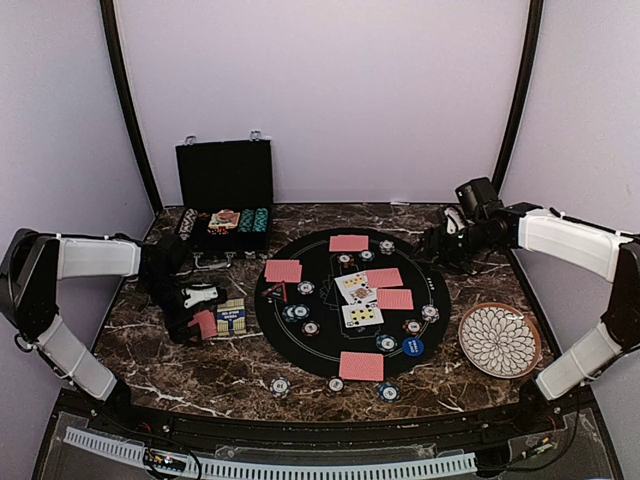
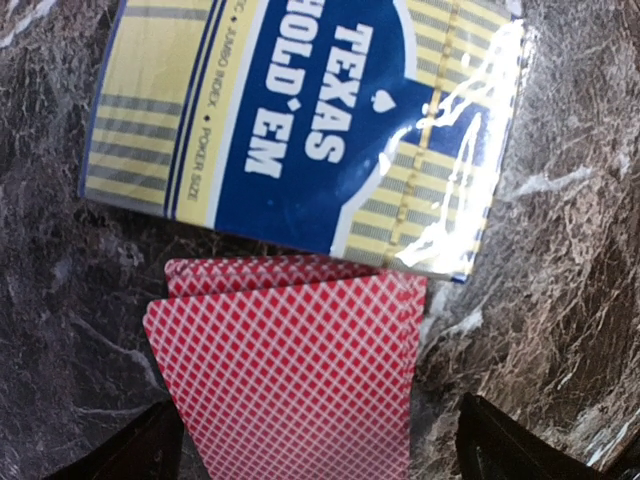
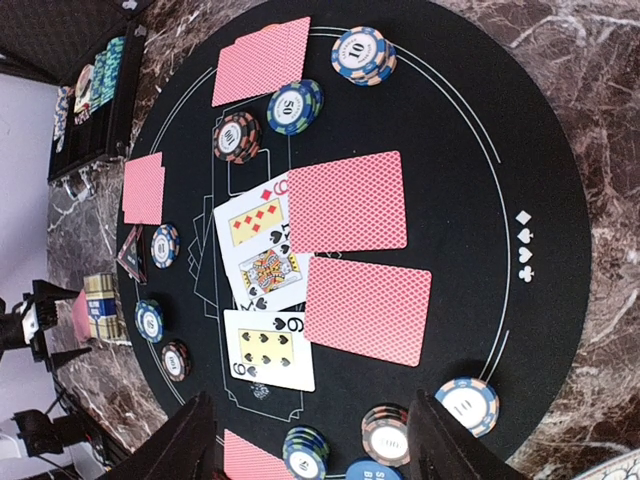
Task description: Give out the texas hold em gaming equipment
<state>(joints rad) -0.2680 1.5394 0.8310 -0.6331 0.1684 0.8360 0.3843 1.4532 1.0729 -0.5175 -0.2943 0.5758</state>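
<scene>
**Your left gripper (image 2: 325,440) stands wide apart around the fanned stack of red-backed playing cards (image 2: 300,370).**
Neither finger touches the stack. It lies on the dark marble table (image 1: 200,370), and at its 12 o'clock in the wrist view it meets the blue-and-yellow cardboard card box (image 2: 300,120). Your right gripper (image 3: 320,440) hangs with fingers apart and nothing between them, by the 2 o'clock edge of the round black mat (image 3: 470,180). On the mat, red-backed cards lie at 12, 10 and 6 o'clock. Two more sit at centre beside three face-up cards (image 3: 270,345), with round stripe-edged poker chips (image 3: 364,52) scattered around.
</scene>
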